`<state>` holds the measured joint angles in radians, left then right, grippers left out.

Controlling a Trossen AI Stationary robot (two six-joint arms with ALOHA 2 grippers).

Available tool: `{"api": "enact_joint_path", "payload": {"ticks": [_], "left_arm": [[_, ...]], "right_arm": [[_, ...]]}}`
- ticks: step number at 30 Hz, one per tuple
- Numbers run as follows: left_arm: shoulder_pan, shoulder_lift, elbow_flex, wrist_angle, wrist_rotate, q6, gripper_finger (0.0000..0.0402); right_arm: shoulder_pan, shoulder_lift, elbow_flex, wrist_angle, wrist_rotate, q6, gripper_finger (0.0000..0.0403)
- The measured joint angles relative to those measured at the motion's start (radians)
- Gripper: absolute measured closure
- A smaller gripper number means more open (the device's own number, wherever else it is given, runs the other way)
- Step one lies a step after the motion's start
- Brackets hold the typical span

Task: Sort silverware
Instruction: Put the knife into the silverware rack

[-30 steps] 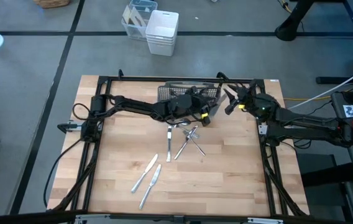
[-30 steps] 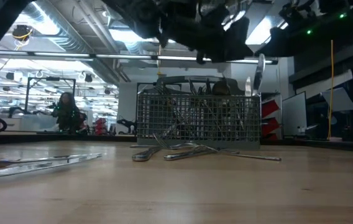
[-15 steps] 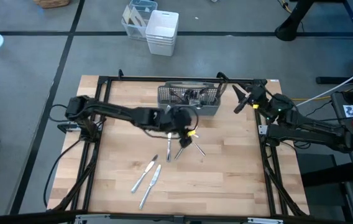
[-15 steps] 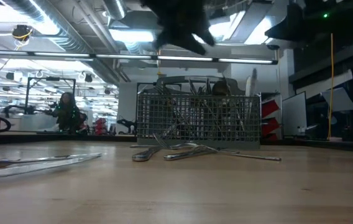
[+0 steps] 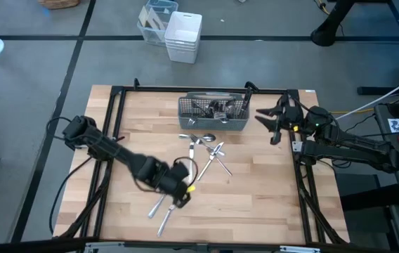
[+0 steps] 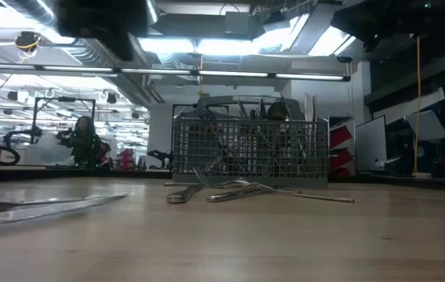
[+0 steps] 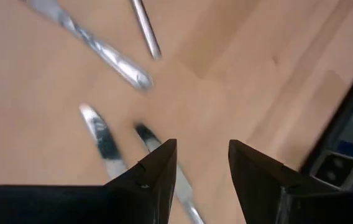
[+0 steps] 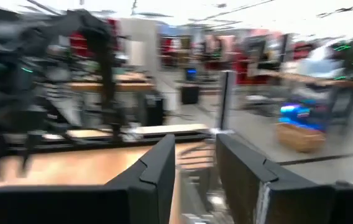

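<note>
The grey mesh caddy (image 5: 213, 114) stands at the table's far middle with several pieces of silverware upright in it (image 6: 250, 149). In front of it lie a few loose forks and spoons (image 5: 206, 147) (image 6: 230, 190). Two knives (image 5: 161, 211) (image 7: 100, 135) lie flat nearer the near edge. My left gripper (image 5: 182, 196) (image 7: 201, 163) is moving part open well above the knives' far ends, nothing between its fingers. My right gripper (image 5: 265, 127) (image 8: 195, 169) is part open in the air beside the caddy's right end.
A black frame rail (image 5: 199, 89) runs along the table's far and side edges. White and clear bins (image 5: 175, 29) stand on the floor beyond the table. Bare wood (image 5: 256, 197) lies right of the knives. A person (image 6: 81, 141) shows far off in the room.
My left gripper has swung from over the caddy toward the table's near edge and left, coming down over the two knives. My right gripper has stayed beside the caddy's right end and turned somewhat. The silverware on the table has not moved.
</note>
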<state>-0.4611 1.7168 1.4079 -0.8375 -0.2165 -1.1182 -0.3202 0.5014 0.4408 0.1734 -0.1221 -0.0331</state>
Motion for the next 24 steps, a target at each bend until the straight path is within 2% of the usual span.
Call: {"api": "enact_joint_path", "payload": {"ticks": [8,12,16,24], "left_arm": [[-0.139,0.075,-0.012,0.140,-0.002,-0.266,0.0263],[-0.185,0.123,-0.012,0.228,0.050,-0.351,0.0263],[-0.218,0.149,-0.012,0.228,0.084,-0.470,0.0263],[-0.240,0.164,-0.012,0.122,0.085,-0.603,0.0263]], "right_arm": [[0.000,0.004,0.000,0.001,-0.244,0.185,0.0285],[0.000,0.033,0.000,0.001,-0.328,0.236,0.0285],[0.012,0.077,0.000,0.001,-0.366,0.264,0.0285],[0.152,0.204,0.000,0.008,-0.338,0.261,0.0285]]}}
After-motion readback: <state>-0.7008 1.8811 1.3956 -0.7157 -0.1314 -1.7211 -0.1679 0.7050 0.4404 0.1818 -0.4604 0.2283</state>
